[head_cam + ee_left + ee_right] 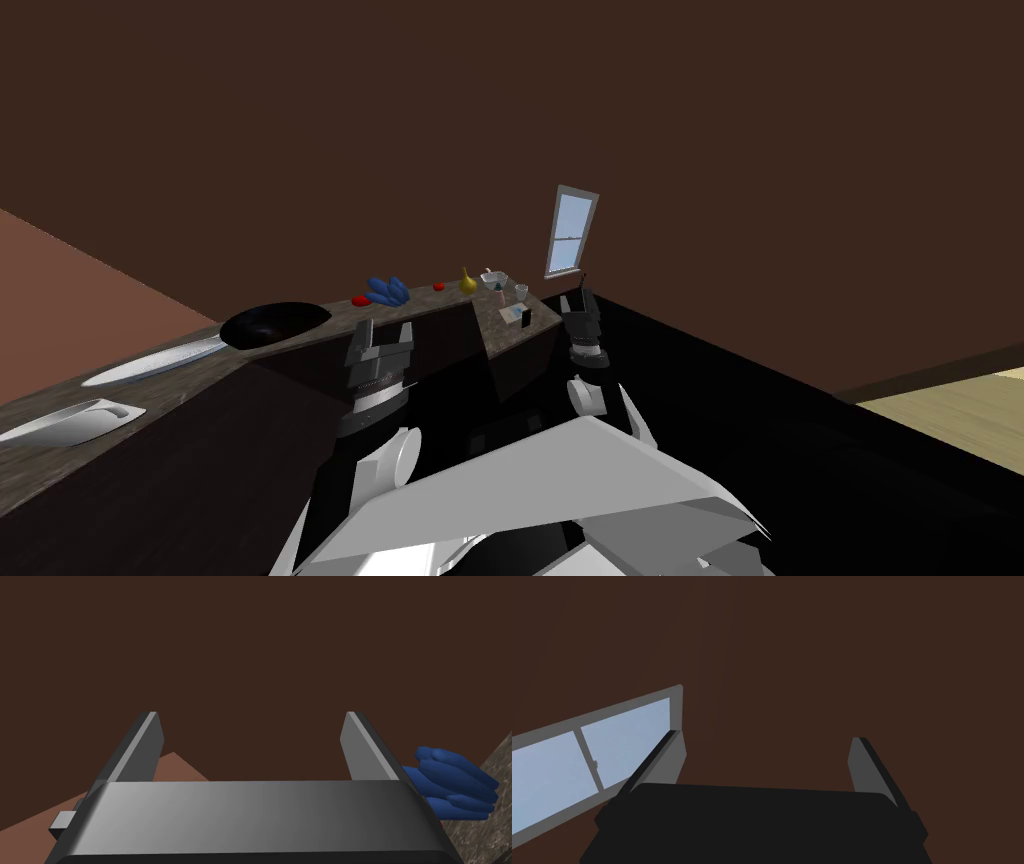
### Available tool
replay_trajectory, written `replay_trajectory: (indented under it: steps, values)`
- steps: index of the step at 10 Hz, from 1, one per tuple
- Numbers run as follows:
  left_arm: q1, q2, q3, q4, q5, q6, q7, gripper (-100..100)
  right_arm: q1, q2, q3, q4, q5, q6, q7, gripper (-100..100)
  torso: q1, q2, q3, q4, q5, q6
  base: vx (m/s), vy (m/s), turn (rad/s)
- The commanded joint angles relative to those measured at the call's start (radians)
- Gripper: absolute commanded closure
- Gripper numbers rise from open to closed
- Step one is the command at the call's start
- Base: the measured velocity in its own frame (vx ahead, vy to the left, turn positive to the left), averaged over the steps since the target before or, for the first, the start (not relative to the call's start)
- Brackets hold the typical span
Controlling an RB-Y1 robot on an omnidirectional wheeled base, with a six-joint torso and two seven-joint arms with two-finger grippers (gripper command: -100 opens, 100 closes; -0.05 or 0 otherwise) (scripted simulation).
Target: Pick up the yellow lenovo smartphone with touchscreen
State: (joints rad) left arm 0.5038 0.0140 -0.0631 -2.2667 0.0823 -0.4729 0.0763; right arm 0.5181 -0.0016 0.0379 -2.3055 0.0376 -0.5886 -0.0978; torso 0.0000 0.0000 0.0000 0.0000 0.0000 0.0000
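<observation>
Both arms are up in front of the counter (300,345), a dark speckled top running from the lower left of the frame to the centre, where a short branch turns off toward the lower right. The left gripper (386,328) sits just left of centre, fingers wide apart with nothing between them. Its wrist view confirms it: left gripper (251,718) spread open, a blue bunch (452,783) just past one finger on the counter edge (492,811). The right gripper (578,296) hangs right of centre, below the window (572,232). On its own camera the right gripper (767,737) is also spread wide and empty. As for the phone, on the short branch a flat pale slab (512,315) lies with a small dark block (527,318) touching its right side. They are too small to tell which is the smartphone, and both are apart from either gripper. Further along the top are a black bowl (275,323) at centre left, the blue bunch (387,291) and a yellow gourd (467,283).
</observation>
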Motion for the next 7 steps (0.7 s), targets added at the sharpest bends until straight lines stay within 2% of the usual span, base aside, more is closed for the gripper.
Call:
replay_trajectory:
  steps: [1,3,4,6,7]
  values:
    - [0.0,0.0,0.0,0.0,0.0,0.0,0.0,0,-0.001,-0.039,0.013,0.0,0.002,0.006,0.003,-100,0.0,0.0,0.0,0.0,0.0,0.0,0.002,-0.036,0.032]
    - [0.0,0.0,0.0,0.0,0.0,0.0,0.0,0,-0.005,-0.103,0.042,0.0,0.006,0.02,0.01,-100,-0.006,-0.001,0.0,0.0,-0.001,0.0,0.013,-0.113,0.07]
    - [0.0,0.0,0.0,0.0,0.0,0.0,0.0,0,-0.005,-0.111,0.042,0.0,0.006,0.02,0.01,-100,-0.008,-0.001,0.0,0.0,-0.002,0.0,0.011,-0.098,0.033]
    - [0.0,0.0,0.0,0.0,0.0,0.0,0.0,0,-0.01,-0.185,0.084,0.001,0.012,0.041,0.021,-100,-0.008,-0.001,0.0,0.0,-0.002,0.0,0.013,-0.131,0.089]
    - [0.0,0.0,0.0,0.0,0.0,0.0,0.0,0,-0.01,-0.206,0.084,0.001,0.012,0.041,0.021,-100,-0.01,-0.001,-0.001,0.0,-0.002,0.0,0.013,-0.115,0.045]
